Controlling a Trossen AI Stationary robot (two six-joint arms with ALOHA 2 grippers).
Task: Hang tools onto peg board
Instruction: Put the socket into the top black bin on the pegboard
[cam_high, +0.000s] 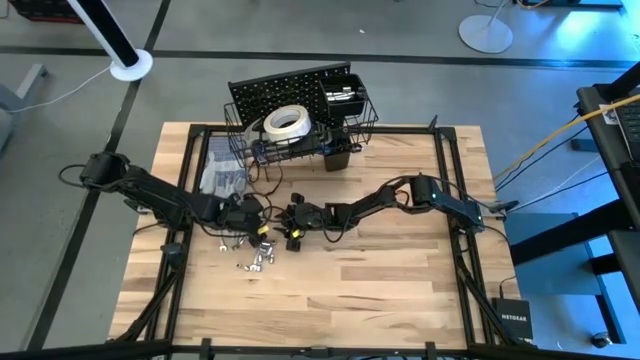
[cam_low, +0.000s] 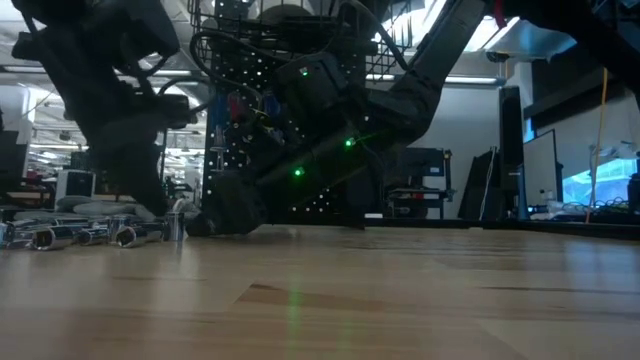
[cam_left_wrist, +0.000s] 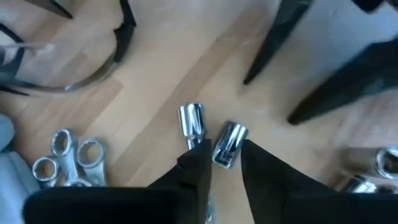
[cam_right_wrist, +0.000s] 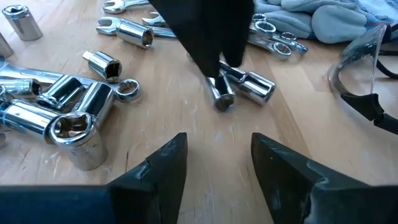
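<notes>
The black peg board (cam_high: 285, 85) stands at the table's far side, with a white tape roll (cam_high: 285, 122) in its wire basket and a black cup (cam_high: 337, 155) beside it. Several silver sockets (cam_right_wrist: 68, 118) and wrenches (cam_right_wrist: 273, 36) lie on the wood. My left gripper (cam_left_wrist: 225, 163) is down at the table's middle, shut on one small silver socket (cam_left_wrist: 227, 144); a second socket (cam_left_wrist: 191, 119) lies just outside one finger. My right gripper (cam_right_wrist: 217, 155) is open and empty, low over the table, just right of my left gripper (cam_right_wrist: 214, 43) and facing it. My left gripper pinches the small socket by its round sides (cam_left_wrist: 219, 155) between its two fingertips. The fingers slant down from the table's left. The socket's free end (cam_right_wrist: 222, 99) sticks out past the fingertips, at or just above the wood; which, I cannot tell.
Grey gloves (cam_right_wrist: 323, 18) and clear safety glasses (cam_right_wrist: 367, 81) lie on the far left part of the table. A heap of sockets (cam_high: 255, 262) lies on the near side of both grippers. Bare wood spreads over the table's near and right parts.
</notes>
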